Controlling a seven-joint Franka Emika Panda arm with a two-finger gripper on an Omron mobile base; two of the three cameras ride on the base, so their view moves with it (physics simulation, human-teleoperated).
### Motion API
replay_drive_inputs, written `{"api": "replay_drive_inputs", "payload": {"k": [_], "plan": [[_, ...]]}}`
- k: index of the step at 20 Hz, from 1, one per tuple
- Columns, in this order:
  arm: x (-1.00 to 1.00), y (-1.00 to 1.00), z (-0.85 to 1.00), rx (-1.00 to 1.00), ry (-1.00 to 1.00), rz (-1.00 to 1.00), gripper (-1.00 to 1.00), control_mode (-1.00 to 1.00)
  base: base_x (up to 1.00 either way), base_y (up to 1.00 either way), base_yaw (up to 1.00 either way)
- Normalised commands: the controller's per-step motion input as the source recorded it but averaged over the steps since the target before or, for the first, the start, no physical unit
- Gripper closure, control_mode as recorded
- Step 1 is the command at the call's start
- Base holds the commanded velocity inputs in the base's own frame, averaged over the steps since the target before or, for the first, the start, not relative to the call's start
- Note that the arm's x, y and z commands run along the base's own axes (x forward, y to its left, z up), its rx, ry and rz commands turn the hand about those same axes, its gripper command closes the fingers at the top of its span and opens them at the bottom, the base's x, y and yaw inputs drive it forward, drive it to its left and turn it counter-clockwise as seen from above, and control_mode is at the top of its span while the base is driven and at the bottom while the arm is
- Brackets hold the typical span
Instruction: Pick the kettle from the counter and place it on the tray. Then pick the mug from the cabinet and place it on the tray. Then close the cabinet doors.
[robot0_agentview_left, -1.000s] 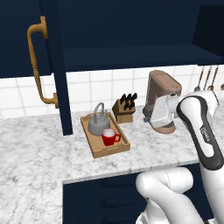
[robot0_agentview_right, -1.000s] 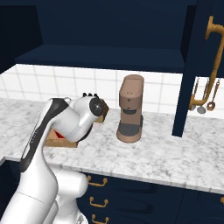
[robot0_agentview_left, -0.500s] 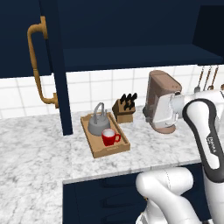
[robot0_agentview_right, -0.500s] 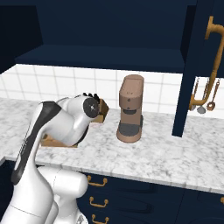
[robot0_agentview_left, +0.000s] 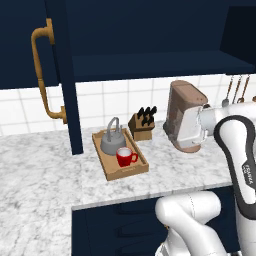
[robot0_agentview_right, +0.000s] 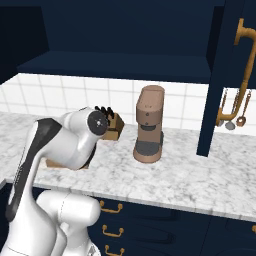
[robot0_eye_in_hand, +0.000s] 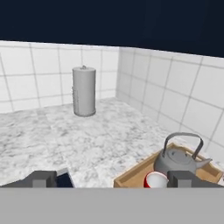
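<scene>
The grey kettle (robot0_agentview_left: 114, 141) and the red mug (robot0_agentview_left: 125, 157) both stand in the wooden tray (robot0_agentview_left: 131, 171) on the marble counter (robot0_agentview_left: 45, 175). Kettle (robot0_eye_in_hand: 177, 160), mug (robot0_eye_in_hand: 155, 179) and tray (robot0_eye_in_hand: 131, 174) lie at the lower right of the hand view. My gripper (robot0_eye_in_hand: 113, 179) is open with nothing between its fingertips, and it is to the right of the tray. My hand (robot0_agentview_left: 193, 127) hangs in front of the coffee machine. The cabinet (robot0_agentview_left: 150, 62) stands open: the left door (robot0_agentview_left: 67, 90) and the right door (robot0_agentview_right: 219, 75) both swing out.
A brown coffee machine (robot0_agentview_right: 149, 125) and a knife block (robot0_agentview_left: 142, 125) stand at the back of the counter. A grey canister (robot0_eye_in_hand: 84, 91) stands near the tiled corner. Utensils (robot0_agentview_right: 231, 116) hang on the wall at the right. My arm (robot0_agentview_right: 65, 142) covers most of the tray in the right base view.
The arm has shifted a little, its forearm swinging right in the left base view. The kettle, mug and tray have not moved, and the gripper stays open.
</scene>
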Motion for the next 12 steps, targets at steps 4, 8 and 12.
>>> {"api": "replay_drive_inputs", "payload": {"k": [4, 8, 12], "plan": [[-0.26, 0.15, 0.15, 0.0, -0.07, 0.01, -1.0, -1.0, 0.0, 0.0, 0.0], [-0.27, 0.29, 0.22, 0.0, -0.16, 0.03, -1.0, -1.0, 0.0, 0.0, 0.0], [-0.28, 0.26, 0.29, 0.0, -0.2, 0.05, -1.0, -1.0, 0.0, 0.0, 0.0]]}}
